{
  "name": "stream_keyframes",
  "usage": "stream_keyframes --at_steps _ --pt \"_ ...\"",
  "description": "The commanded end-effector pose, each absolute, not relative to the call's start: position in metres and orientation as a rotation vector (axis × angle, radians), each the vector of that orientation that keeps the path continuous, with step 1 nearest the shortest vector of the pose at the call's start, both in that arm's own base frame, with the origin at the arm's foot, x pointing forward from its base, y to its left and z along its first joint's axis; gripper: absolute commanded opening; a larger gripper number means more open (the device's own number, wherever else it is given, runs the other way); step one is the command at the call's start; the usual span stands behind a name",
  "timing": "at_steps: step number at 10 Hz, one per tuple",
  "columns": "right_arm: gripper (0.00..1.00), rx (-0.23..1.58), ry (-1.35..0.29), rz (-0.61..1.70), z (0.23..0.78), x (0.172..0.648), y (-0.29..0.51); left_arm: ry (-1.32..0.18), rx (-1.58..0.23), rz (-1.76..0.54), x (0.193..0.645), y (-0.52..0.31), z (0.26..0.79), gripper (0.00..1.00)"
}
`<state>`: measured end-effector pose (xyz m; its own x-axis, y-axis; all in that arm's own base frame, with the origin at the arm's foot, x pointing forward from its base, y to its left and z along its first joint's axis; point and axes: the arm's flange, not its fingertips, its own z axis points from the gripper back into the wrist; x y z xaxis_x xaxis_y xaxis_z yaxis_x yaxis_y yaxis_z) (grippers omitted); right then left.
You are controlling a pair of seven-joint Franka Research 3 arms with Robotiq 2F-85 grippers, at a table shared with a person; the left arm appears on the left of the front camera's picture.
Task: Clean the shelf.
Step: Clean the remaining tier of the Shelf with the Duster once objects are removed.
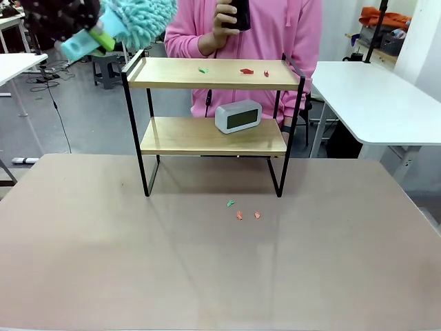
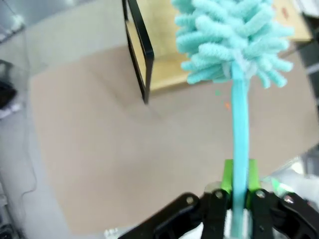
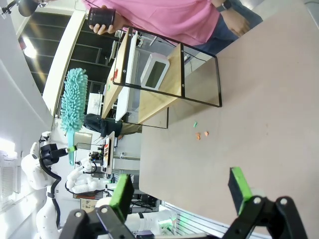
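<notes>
Front view puts the shelf [image 1: 172, 72] at the far middle of the worktop [image 1: 207, 276], standing upright on its four black legs, and I take every place from it. A grey digital clock [image 1: 238, 116] sits on the shelf's lower board, right of centre. On the shelf's top board lie a green scrap [image 1: 203, 69] and two red scraps [image 1: 246, 70], spread from the middle towards the right end. On the worktop just in front of the shelf's right front leg there are three more bits, one green [image 1: 231, 203] and two orange [image 1: 239, 216]. The left jaws are up and off the shelf's top left corner, closed tight on the handle of a teal fluffy duster [image 1: 138, 21]. The duster's head hangs above that corner, and I cannot tell whether it touches the frame. In the left wrist view the green pads [image 2: 227, 174] press the teal handle from both sides, and the duster [image 2: 232, 40] points at the shelf [image 2: 144, 55], whose black corner post and boards lie below its head. In the right wrist view the right jaws stand spread wide with nothing between them, well back from the shelf [image 3: 154, 99] on its front side, over bare worktop. That view also shows the clock [image 3: 154, 72] on the lower board and the duster [image 3: 75, 99] beyond the shelf's top board. Behind the shelf a person in a pink hoodie [image 1: 275, 34] has one hand [image 1: 227, 21] raised with a dark object [image 1: 241, 12] in it.
</notes>
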<state>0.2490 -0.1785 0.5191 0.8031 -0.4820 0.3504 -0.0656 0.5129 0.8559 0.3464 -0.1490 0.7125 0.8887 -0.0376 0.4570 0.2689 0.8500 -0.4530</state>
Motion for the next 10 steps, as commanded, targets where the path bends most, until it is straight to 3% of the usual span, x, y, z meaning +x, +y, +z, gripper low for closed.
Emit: stream_keyframes --at_steps 1,10 --pt "1.0 1.029 -0.636 -0.248 0.52 0.251 -0.178 -0.489 -0.459 -0.136 0.359 -0.163 0.703 0.13" --pt "1.0 1.029 -0.636 -0.248 0.52 0.251 -0.178 -0.336 -0.188 -0.307 0.407 -0.232 0.671 0.13"
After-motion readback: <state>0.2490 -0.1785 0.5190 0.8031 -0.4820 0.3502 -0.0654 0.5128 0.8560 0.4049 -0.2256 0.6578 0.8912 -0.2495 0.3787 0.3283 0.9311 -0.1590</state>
